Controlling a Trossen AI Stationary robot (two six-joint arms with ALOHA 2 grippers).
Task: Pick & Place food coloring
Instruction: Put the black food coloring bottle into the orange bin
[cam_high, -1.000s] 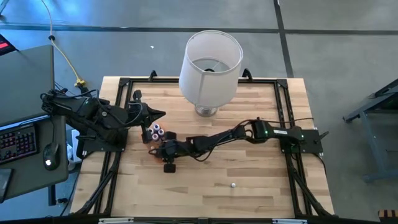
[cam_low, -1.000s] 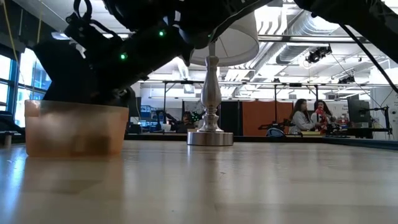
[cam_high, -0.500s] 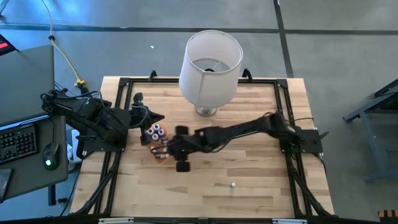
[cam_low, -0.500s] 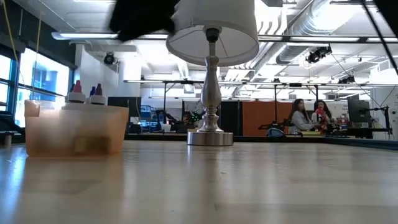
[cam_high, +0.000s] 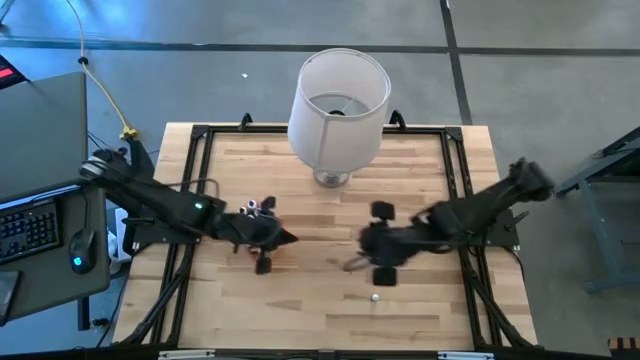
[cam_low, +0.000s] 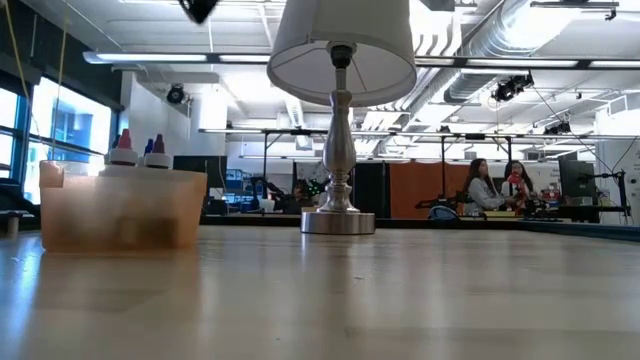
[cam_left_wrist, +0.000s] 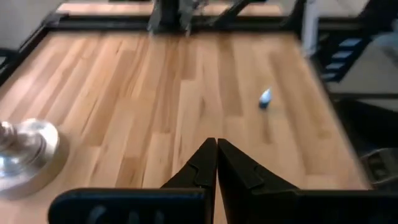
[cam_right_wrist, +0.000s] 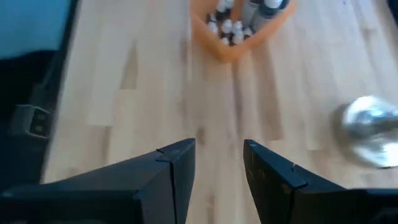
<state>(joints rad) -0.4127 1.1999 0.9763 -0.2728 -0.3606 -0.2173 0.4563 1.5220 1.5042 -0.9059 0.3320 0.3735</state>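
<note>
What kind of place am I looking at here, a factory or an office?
Most likely a robotics lab in an open workspace. Two dark robot arms work at a pale wooden table boxed in a black metal frame, while people sit at desks under exposed ceiling ducts.

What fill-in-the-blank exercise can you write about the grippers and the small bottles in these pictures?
1. The left gripper has its fingers ___.
2. The right gripper is ___ and holds nothing.
3. One food coloring bottle lies alone on the table, ___ the orange tray.
4. The lamp's shade is ___ in colour.
Missing words: shut; open; outside; white.
</note>
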